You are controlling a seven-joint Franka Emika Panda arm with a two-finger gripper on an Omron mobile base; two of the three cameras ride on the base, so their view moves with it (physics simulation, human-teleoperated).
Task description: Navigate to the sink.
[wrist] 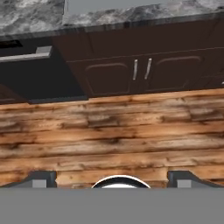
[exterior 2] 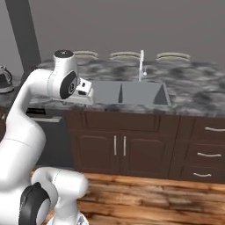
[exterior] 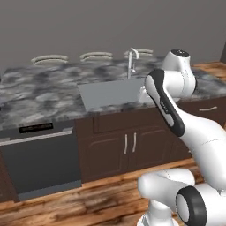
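The sink (exterior: 110, 91) is a wide matte-grey basin set in the marbled counter, straight ahead of the base, with a slim silver faucet (exterior: 131, 62) behind it. From the right side the sink (exterior 2: 127, 93) sits just right of my raised hand, and its faucet (exterior 2: 141, 65) stands at the back rim. A strip of the sink (wrist: 105, 4) shows at the top of the hand view. My gripper (wrist: 113, 178) is open with nothing between its fingers, held in front of the counter edge and looking down at floor and cabinets.
A dark dishwasher (exterior: 42, 159) stands left of the brown cabinet doors (exterior: 128, 148) under the basin. Drawers (exterior 2: 204, 154) lie to the right. Round stools (exterior: 49, 59) sit behind the marbled counter (exterior: 39, 92). A kettle (exterior 2: 4, 78) is at the far left. Plank floor (wrist: 113, 131) lies between base and cabinets.
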